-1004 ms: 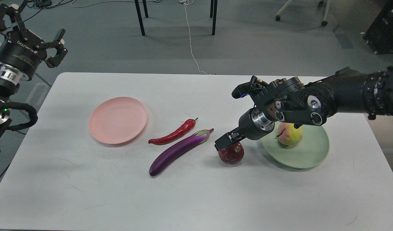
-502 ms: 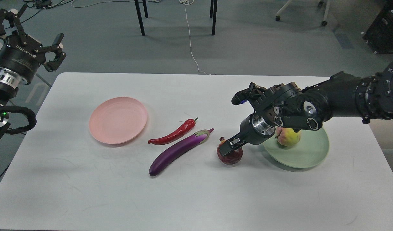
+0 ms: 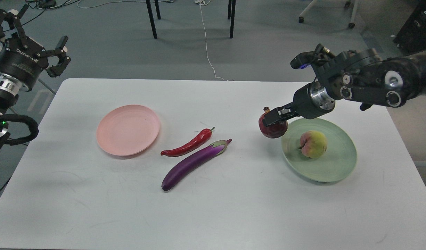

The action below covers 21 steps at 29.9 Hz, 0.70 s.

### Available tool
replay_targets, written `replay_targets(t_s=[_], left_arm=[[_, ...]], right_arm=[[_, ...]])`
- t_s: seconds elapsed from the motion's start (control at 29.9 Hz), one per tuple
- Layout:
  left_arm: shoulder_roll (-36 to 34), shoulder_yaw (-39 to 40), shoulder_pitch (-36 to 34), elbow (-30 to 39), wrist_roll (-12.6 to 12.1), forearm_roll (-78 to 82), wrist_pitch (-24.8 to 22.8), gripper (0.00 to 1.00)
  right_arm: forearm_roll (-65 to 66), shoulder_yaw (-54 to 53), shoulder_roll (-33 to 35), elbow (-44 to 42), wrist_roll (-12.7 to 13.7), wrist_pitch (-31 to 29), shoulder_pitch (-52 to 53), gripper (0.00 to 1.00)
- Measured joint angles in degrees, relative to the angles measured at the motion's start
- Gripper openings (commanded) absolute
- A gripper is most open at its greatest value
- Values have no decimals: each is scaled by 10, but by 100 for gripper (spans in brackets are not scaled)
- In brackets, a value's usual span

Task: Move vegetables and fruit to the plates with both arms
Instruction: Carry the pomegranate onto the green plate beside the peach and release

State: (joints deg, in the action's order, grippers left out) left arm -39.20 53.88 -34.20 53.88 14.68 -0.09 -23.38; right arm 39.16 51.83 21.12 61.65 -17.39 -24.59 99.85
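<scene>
My right gripper (image 3: 275,116) is shut on the dark red pomegranate (image 3: 272,128) and holds it in the air just left of the pale green plate (image 3: 338,166). The yellow-green peach (image 3: 313,144) lies on that plate. The purple eggplant (image 3: 194,162) and the red chili pepper (image 3: 188,144) lie side by side on the table's middle. The pale pink plate (image 3: 128,129) sits to their left with nothing on it. My left gripper (image 3: 32,34) is open, raised beyond the table's far left corner.
The white table (image 3: 213,215) has wide bare room along its front. Chair legs (image 3: 151,19) and a white cable (image 3: 206,41) are on the floor behind the table. A dark cabinet (image 3: 416,31) stands at the far right.
My right gripper closed on the pomegranate on the table, then lifted it up and to the right, toward the green plate. My left gripper barely moved.
</scene>
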Motion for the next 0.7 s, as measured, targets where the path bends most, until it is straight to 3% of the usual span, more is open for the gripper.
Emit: replay_targets(t_s=[0.33,0.7], left_arm=[[-1,0,0,1,0,0,0,98],[-1,-1,0,2,0,0,1,98]], right_arm=[[67,23,129,-2,1,0,-16,60],[89,15,152,-31,2,6,-101,64]])
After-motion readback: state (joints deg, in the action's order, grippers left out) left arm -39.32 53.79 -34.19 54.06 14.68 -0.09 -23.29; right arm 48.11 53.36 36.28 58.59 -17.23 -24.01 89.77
